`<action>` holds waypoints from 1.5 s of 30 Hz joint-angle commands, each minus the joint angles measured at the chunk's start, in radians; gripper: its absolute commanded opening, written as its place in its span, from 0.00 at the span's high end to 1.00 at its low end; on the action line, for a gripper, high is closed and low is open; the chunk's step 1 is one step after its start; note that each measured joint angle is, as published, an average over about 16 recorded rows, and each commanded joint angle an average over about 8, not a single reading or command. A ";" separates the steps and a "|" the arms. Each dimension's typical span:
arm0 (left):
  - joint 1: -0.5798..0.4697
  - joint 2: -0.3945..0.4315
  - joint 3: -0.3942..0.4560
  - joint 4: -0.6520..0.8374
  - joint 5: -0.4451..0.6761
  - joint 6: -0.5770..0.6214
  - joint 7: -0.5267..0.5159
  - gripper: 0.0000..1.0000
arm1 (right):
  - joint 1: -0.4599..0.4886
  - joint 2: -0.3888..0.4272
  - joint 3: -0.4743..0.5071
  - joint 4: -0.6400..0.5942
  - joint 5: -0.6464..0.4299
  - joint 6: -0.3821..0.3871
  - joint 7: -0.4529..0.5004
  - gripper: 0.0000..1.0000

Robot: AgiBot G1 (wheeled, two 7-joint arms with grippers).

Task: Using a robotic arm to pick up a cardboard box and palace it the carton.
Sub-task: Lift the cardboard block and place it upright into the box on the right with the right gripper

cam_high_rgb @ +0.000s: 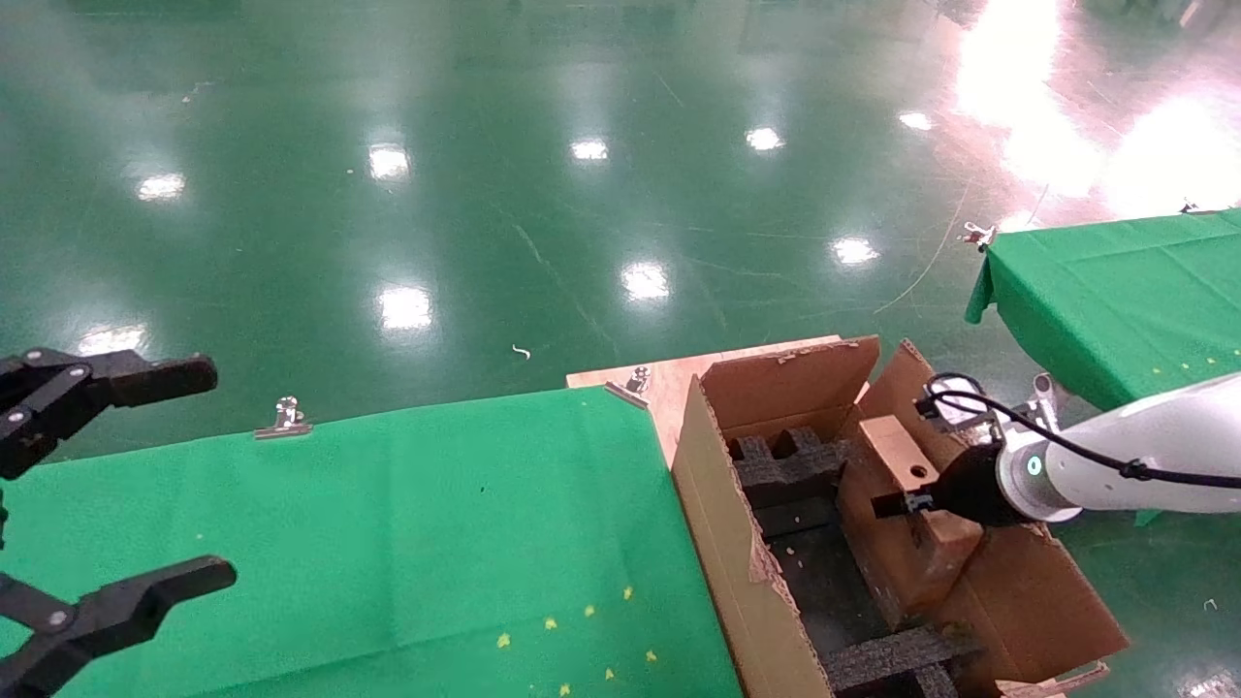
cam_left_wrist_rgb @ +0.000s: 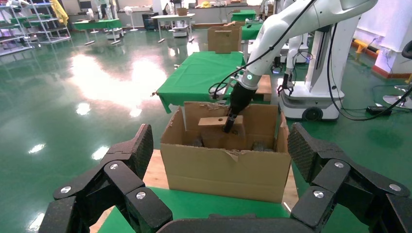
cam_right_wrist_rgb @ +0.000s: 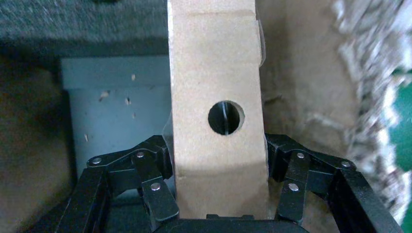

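Note:
The small brown cardboard box with a round hole stands tilted inside the large carton, against its right side. My right gripper, on the white arm with the green ring, is shut on the box's sides. In the right wrist view the box fills the gap between the black fingers. The left wrist view shows the carton, the box and the right gripper from the front. My left gripper is open and empty at the far left, also seen in its own view.
Black foam inserts sit at both ends of the carton floor. The carton stands on a wooden board beside a green-covered table with a metal clip. A second green table stands at the right.

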 commanded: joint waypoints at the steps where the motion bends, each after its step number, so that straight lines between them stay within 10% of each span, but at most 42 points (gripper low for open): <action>1: 0.000 0.000 0.000 0.000 0.000 0.000 0.000 0.00 | -0.006 -0.002 -0.001 -0.008 0.012 -0.006 -0.003 1.00; 26: 0.000 0.000 0.000 0.000 0.000 0.000 0.000 0.00 | -0.094 -0.127 0.015 -0.253 0.152 -0.026 -0.157 1.00; 35: 0.000 0.000 0.000 0.000 -0.001 0.000 0.000 0.00 | -0.103 -0.147 0.024 -0.300 0.180 -0.033 -0.191 0.00; 45: 0.000 0.000 0.000 0.000 0.000 0.000 0.000 0.00 | -0.087 -0.145 0.027 -0.300 0.174 -0.029 -0.183 0.00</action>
